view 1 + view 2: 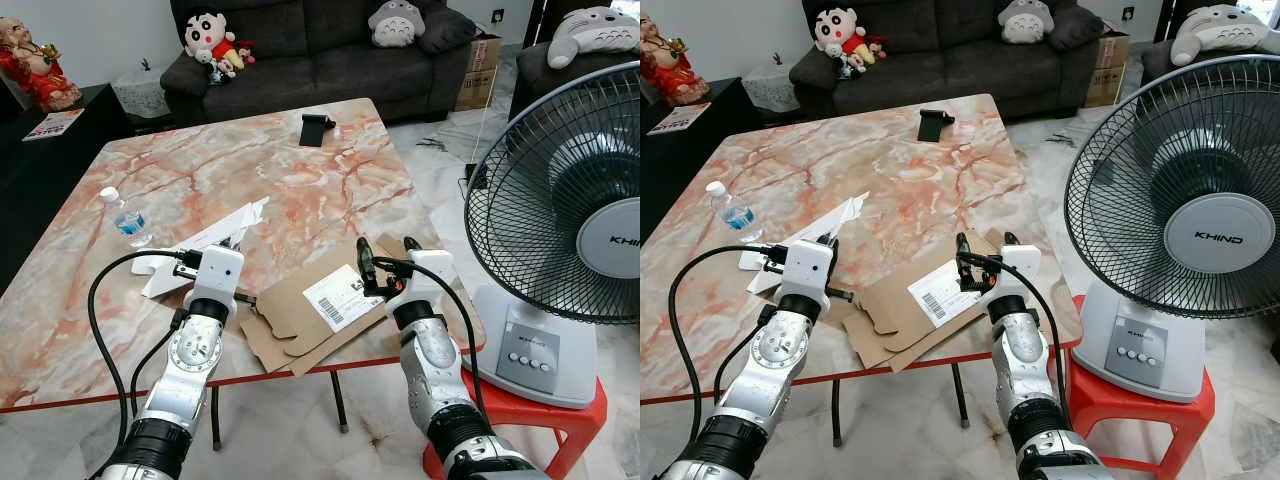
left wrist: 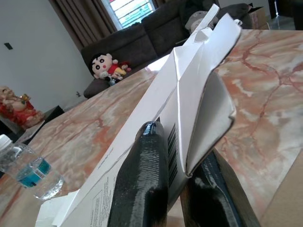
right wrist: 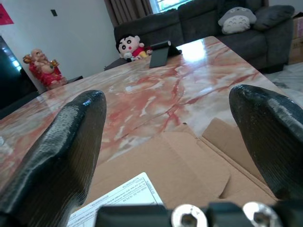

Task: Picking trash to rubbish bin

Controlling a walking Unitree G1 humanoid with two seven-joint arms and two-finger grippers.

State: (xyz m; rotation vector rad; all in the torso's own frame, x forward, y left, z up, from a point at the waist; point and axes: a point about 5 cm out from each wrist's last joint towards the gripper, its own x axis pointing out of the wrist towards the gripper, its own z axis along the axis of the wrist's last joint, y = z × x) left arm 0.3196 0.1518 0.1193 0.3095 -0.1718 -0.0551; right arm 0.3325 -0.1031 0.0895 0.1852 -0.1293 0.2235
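The white folded paper packaging is held up above the table's near-left part, and the left gripper has its two black fingers pinched onto it. Just to its right, one flattened brown cardboard box overhangs the near edge of the marble table; the right gripper hovers over it, fingers spread wide. The thin paper could tear or slip free if moved quickly. I count two pieces of trash, one water bottle at the left, one fan at the right.
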